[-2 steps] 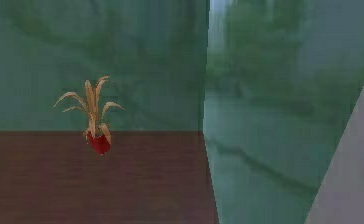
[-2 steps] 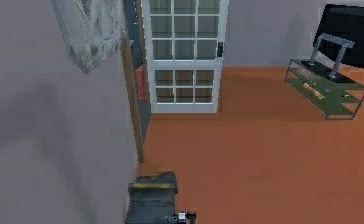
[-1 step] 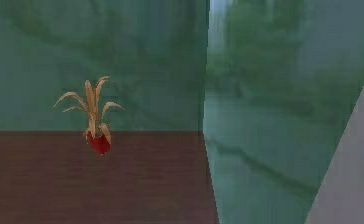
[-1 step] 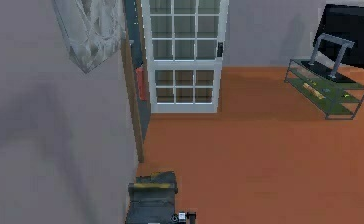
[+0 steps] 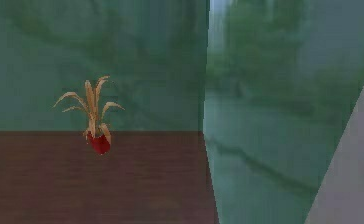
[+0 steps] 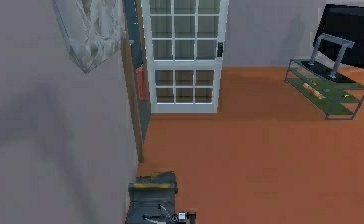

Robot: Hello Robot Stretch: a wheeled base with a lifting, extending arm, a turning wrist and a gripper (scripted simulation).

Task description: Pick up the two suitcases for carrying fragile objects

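Note:
At the arm side view's bottom edge a dark boxy case [image 6: 153, 186] with yellowish trim lies low against the orange floor, close to the grey wall. It could be one of the suitcases. Just below it small white marks and the gripper's dark body [image 6: 158, 212] show at the arm's end. The case sits at or behind the gripper, so I cannot tell whether the gripper holds anything.
A white glazed door [image 6: 186, 55] stands beyond a brown frame edge [image 6: 134, 100]. A TV on a green stand [image 6: 330, 75] is at the far right, across orange floor [image 6: 270, 160]. In the forward view, a dry potted plant [image 5: 95, 120] stands against a green wall [image 5: 140, 50].

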